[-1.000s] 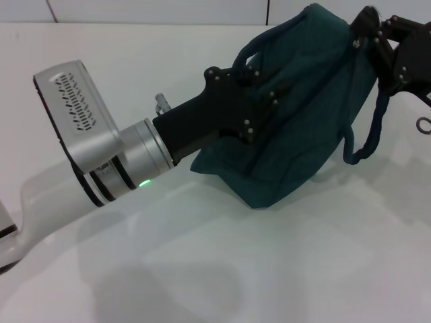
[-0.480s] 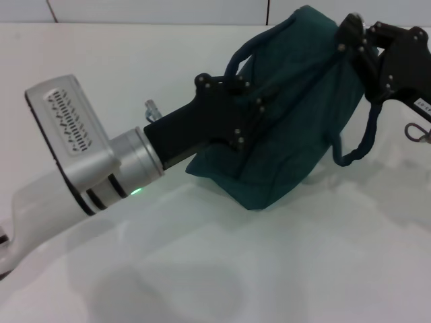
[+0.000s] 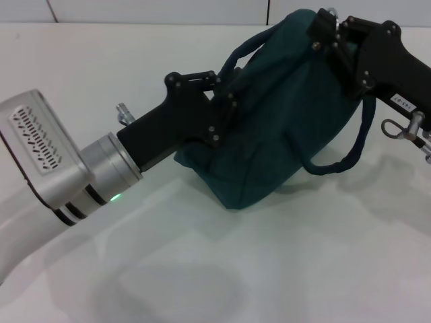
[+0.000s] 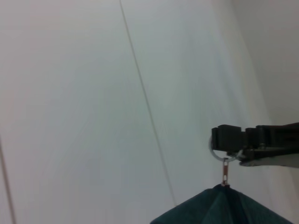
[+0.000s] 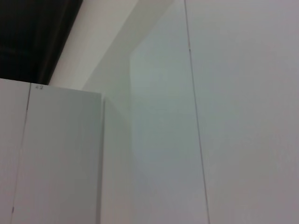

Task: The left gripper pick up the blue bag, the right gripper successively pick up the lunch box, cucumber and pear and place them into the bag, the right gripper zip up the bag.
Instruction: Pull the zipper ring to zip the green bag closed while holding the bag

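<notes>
Left arm (image 3: pixel 47 161): silver-grey casing with a slotted vent, black bands and a green light, ending in a black left gripper (image 3: pixel 225 101) dotted with screws. Right gripper (image 3: pixel 330 33): black, white label.

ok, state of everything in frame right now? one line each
blue bag: lifted, held between both grippers, bottom close over the table, zip not visible.
bag handle: hanging loose on the right side.
zipper pull: hooked at the right gripper's tip.
left gripper: at the bag's left side, gripping it.
right gripper: at the bag's top right corner.
table: white.
</notes>
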